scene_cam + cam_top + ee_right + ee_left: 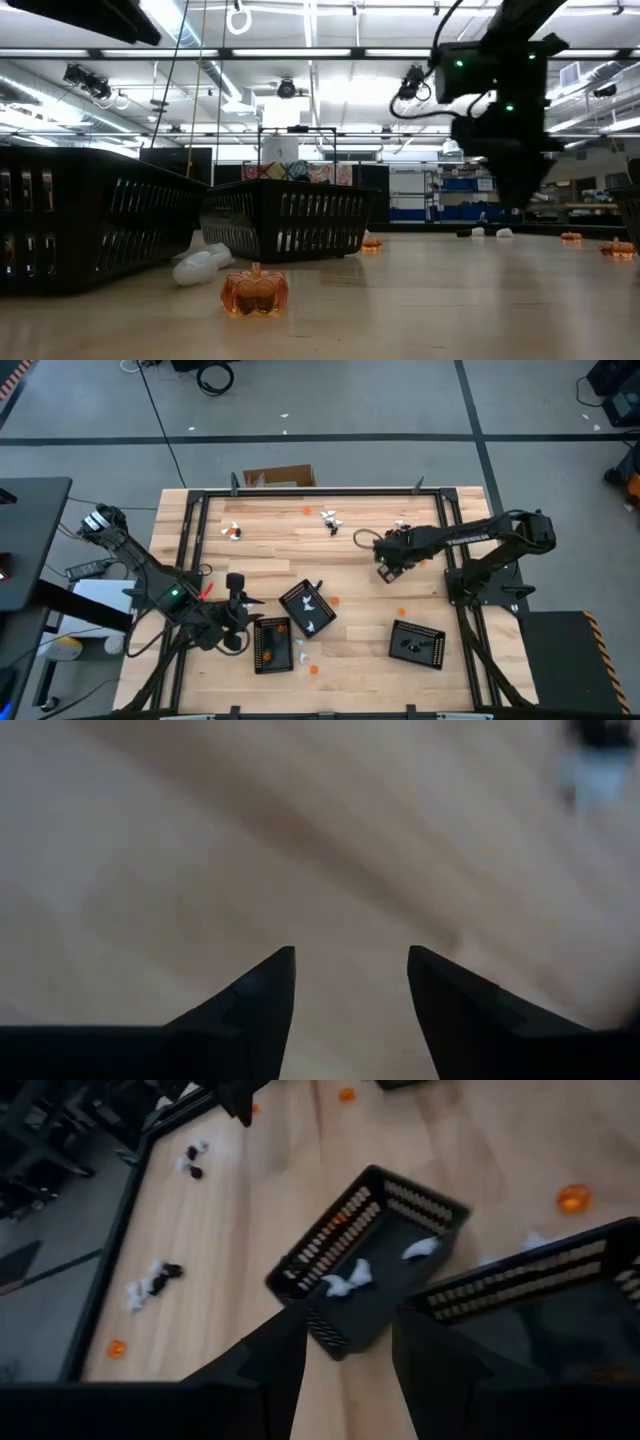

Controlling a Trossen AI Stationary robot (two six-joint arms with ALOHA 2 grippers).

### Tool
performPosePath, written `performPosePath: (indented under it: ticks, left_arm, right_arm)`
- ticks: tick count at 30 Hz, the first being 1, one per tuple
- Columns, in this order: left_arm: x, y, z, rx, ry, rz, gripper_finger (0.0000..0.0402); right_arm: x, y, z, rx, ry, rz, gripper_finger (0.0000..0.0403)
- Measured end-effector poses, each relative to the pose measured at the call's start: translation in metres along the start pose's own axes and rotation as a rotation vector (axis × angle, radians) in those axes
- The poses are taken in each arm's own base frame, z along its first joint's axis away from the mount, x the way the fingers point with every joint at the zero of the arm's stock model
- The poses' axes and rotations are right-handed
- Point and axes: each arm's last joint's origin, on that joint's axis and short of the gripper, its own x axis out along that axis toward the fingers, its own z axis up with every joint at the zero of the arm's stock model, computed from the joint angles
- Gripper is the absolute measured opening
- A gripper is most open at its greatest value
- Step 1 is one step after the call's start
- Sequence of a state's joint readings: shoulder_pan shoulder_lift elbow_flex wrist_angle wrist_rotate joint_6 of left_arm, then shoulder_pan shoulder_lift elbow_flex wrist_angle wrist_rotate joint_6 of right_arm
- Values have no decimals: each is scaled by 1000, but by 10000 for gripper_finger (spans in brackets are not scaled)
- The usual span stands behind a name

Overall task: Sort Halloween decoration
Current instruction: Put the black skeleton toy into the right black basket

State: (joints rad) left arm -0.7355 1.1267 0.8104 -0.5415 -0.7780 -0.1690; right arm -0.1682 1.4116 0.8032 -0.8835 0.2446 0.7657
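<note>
Right claw [386, 572] over bare table [370, 630], mid-right, fingers spread, nothing between them. Left claw [236, 615] near front-left edge, beside trays, fingers apart, empty. Middle tray [307, 608] tilted, holds white pieces [350, 1276]. Left tray [272, 645] holds orange pieces [268, 654]. Right tray [417, 643] holds dark piece. Loose decoration scattered: orange pumpkin [254, 291] and white piece [200, 265] near trays; mixed white and black pieces [331, 520] along far edge.
</note>
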Motion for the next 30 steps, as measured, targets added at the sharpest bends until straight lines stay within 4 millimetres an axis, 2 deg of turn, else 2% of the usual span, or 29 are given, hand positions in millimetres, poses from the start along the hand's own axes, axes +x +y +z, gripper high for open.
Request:
performPosePath:
  ticks: [4, 8, 14, 20, 24, 30]
  left_arm:
    - [5, 6, 2, 24, 3, 24, 155]
    - [10, 11, 6, 57, -12, 48, 155]
    - [16, 19, 5, 68, 14, 79, 155]
    - [21, 27, 2, 102, 65, 111, 155]
    - [26, 34, 1, 108, 85, 136, 155]
    - [28, 38, -2, 109, 115, 140, 155]
  right_arm:
    - [1, -15, 30, 8, -125, 80, 199]
    - [13, -35, 56, 40, -169, 109, 201]
    - [38, -61, 72, 100, -118, 26, 201]
    - [53, -61, 84, 130, -130, 80, 202]
    - [59, -61, 91, 129, -120, 54, 202]
    - [61, -53, 89, 61, -42, 23, 201]
